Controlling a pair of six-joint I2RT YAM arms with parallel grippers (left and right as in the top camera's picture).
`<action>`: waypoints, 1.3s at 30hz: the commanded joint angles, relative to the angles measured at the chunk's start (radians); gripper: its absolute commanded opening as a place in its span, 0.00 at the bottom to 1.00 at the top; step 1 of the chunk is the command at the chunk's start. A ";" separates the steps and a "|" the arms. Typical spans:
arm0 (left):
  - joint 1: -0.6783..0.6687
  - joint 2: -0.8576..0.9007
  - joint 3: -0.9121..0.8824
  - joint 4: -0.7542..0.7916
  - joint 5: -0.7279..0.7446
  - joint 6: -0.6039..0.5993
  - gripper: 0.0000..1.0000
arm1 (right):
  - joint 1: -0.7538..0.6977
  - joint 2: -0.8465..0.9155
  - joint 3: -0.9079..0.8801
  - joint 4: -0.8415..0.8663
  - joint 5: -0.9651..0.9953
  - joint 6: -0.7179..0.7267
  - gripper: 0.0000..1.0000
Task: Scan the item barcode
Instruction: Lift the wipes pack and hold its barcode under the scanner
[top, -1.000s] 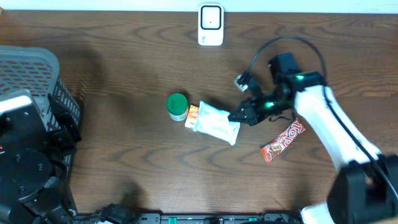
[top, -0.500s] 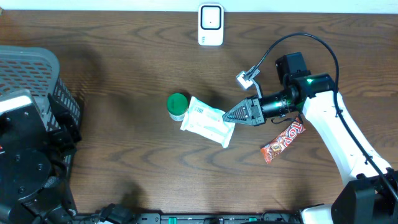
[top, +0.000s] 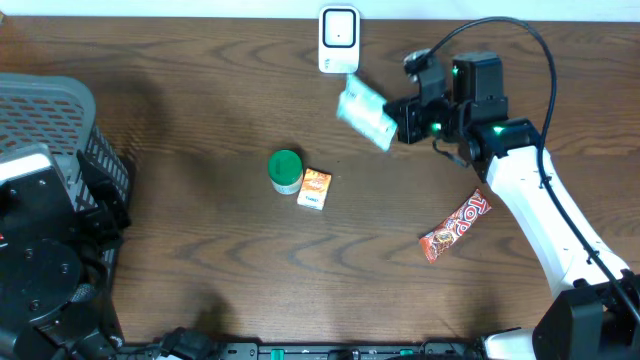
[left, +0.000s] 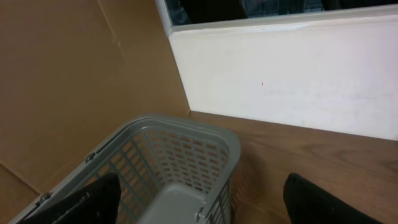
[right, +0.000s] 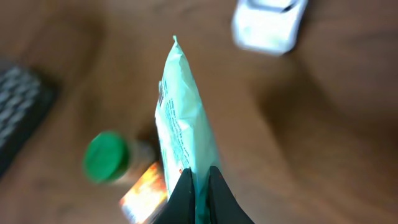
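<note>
1. Wooden table (top: 200, 250), everything sits on it.
2. Grey basket (top: 50, 110) at the table's left edge, partly under the black left arm (top: 40, 270).
3. White right arm (top: 530, 200) reaches in from the lower right toward the top centre.
4. Left gripper (left: 202, 180) over the basket rim, fingers (left: 87, 202) spread wide, nothing between them.
5. Right gripper (top: 395, 118) has its jaws clamped tight on one end of the pale green pouch (top: 366, 113). The pouch is tilted, and its far end is just beside the scanner. The wrist view shows its face at a slant and fairly sharp.
6. Red candy bar (top: 456, 227) lies flat under the right arm.
7. White scanner (top: 339, 40) at the top edge, centre.
8. Green-lidded jar (top: 285, 169) mid-table, well apart from the pouch.
9. Small orange box (top: 316, 188) touching the jar's right side.
</note>
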 joint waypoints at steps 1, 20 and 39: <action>0.003 0.003 -0.004 0.000 -0.009 -0.005 0.84 | 0.004 0.045 0.073 0.078 0.233 0.036 0.01; 0.003 0.003 -0.004 0.000 -0.009 -0.005 0.84 | 0.182 0.675 0.792 0.103 0.879 -0.357 0.01; 0.003 0.003 -0.004 0.000 -0.009 -0.005 0.84 | 0.343 0.902 0.822 0.077 1.221 -0.778 0.01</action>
